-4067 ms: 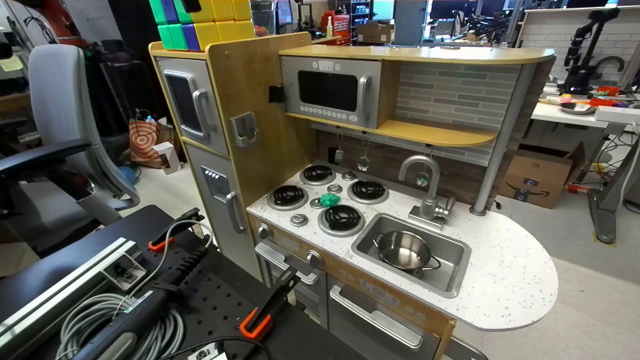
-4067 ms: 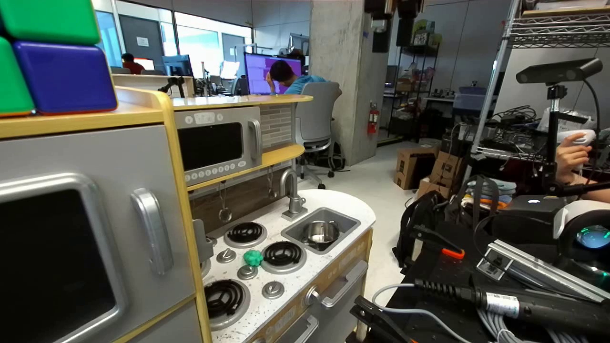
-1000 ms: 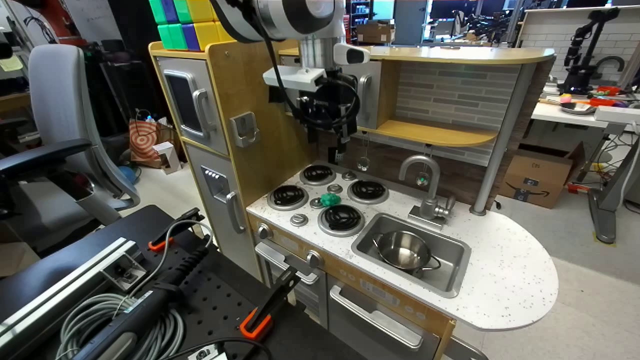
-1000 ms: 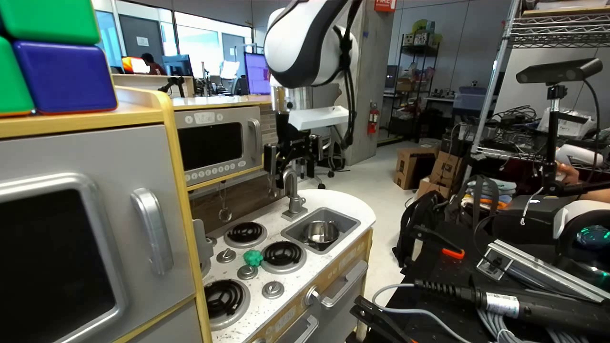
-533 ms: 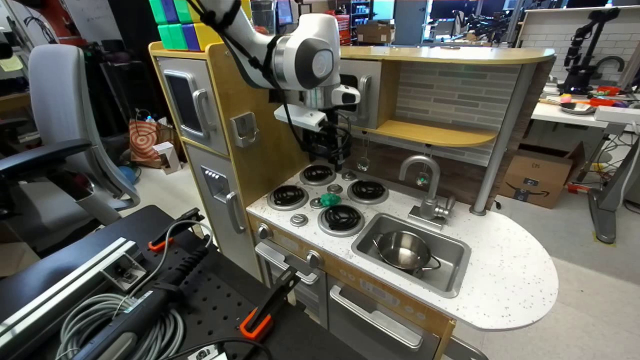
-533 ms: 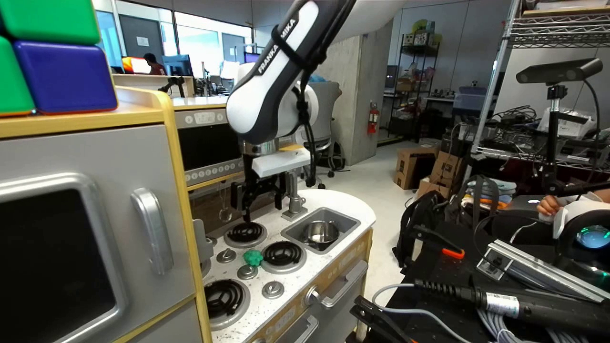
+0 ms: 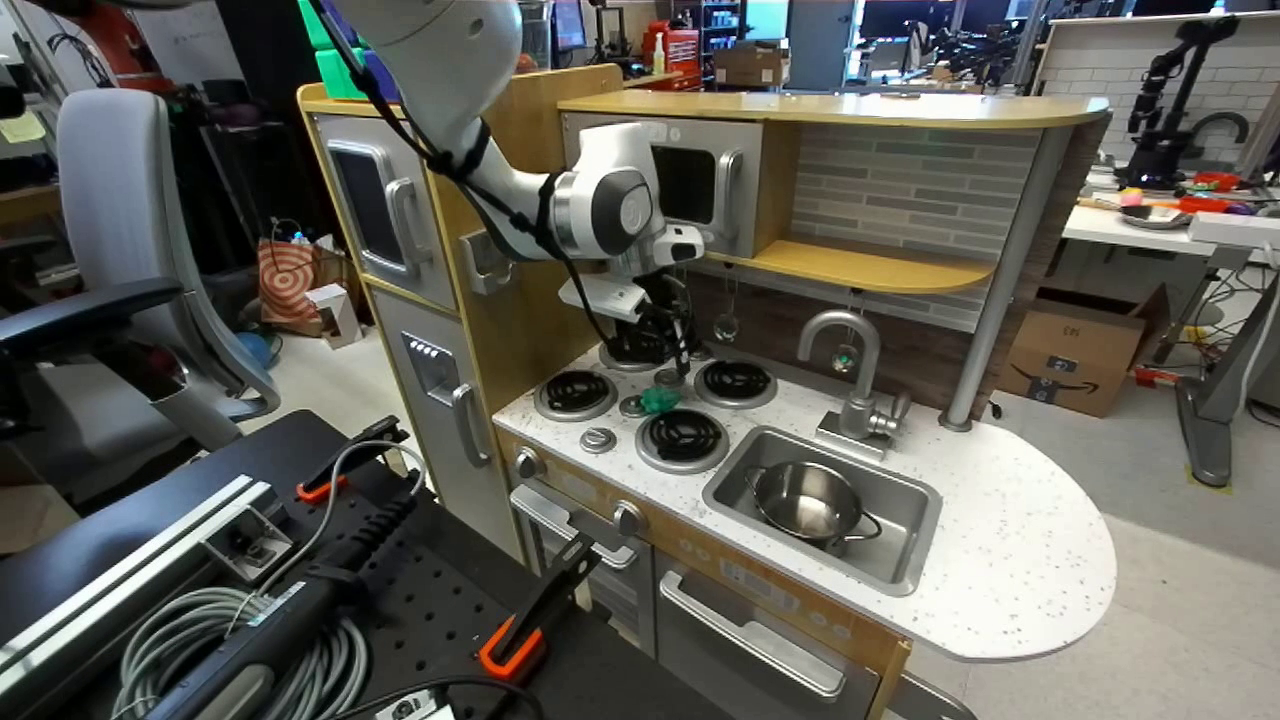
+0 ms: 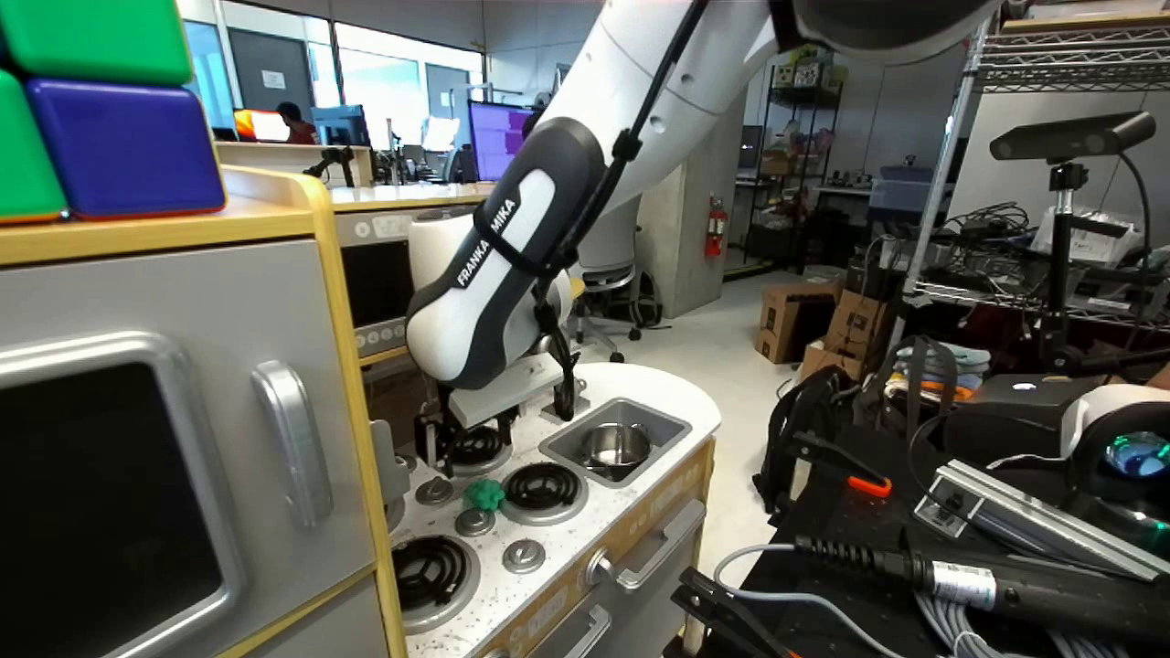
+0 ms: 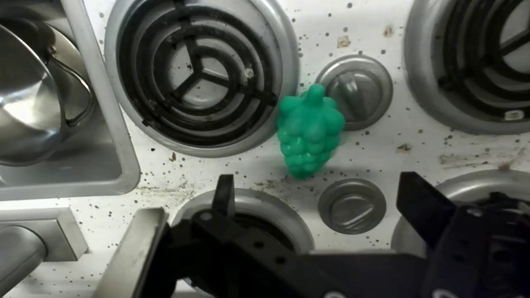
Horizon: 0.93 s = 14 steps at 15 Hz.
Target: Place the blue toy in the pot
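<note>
The black two-fingered claw has its fingers spread wide, and I have nothing in its grip. It points downward over the white speckled countertop, at the end of my white and dark-grey jointed arm. In the wrist view, one finger shows in front of a silver-rimmed, black-coiled rear burner, the other in front of a second rear burner; how high the claw hangs, I can't judge.

Near it, on the countertop, lies the small teal-green toy, bumpy like a bunch of grapes, its narrower end toward the claw. I find it between a black-coiled front burner and a round silver-grey knob. From the wrist it overlaps the edges of both, though I can't tell whether it leans on either. A similar grey knob shows through the gap between the fingers.

The round shiny silver metal pot, with thin loop handles, sits inside the rectangular grey sink basin, well apart from the toy in both exterior views. Beside the basin stands a silver-grey gooseneck faucet.
</note>
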Tool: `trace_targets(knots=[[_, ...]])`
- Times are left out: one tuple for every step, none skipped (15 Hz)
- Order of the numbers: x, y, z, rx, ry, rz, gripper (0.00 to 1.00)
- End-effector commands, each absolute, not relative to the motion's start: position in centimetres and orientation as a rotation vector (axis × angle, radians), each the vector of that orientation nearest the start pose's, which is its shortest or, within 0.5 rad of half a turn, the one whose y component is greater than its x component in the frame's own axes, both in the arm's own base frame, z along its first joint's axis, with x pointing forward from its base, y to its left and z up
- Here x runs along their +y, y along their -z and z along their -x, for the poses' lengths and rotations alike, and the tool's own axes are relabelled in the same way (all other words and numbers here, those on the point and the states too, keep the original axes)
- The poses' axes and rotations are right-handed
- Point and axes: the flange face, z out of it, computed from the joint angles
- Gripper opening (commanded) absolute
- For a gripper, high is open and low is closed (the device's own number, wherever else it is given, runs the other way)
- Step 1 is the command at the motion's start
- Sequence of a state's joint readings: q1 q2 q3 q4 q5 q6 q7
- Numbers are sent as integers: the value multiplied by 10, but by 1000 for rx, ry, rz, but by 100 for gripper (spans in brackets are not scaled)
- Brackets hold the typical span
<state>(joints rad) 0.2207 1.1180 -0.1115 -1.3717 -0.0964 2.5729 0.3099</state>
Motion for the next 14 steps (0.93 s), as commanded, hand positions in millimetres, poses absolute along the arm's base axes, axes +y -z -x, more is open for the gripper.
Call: trace_targets(knots=[[93, -15, -721, 93, 259, 3324, 100], [92, -10, -721, 98, 249, 3328, 100], [91, -6, -720, 94, 242, 3337, 100], [92, -3, -721, 91, 239, 3336, 100], [93, -1, -722, 87, 245, 3335, 100], [94, 0, -723, 81, 244, 3336, 100], [97, -1, -725, 70, 252, 3327, 100], [91, -2, -716, 87, 206, 3314, 100], [92, -1, -716, 87, 206, 3313, 100], [91, -1, -715, 87, 204, 3313, 100], [91, 0, -715, 88, 202, 3314, 100], [92, 0, -713, 86, 173, 3310, 100], [92, 0, -711, 80, 133, 3304, 100], [93, 2, -710, 73, 133, 3308, 100]])
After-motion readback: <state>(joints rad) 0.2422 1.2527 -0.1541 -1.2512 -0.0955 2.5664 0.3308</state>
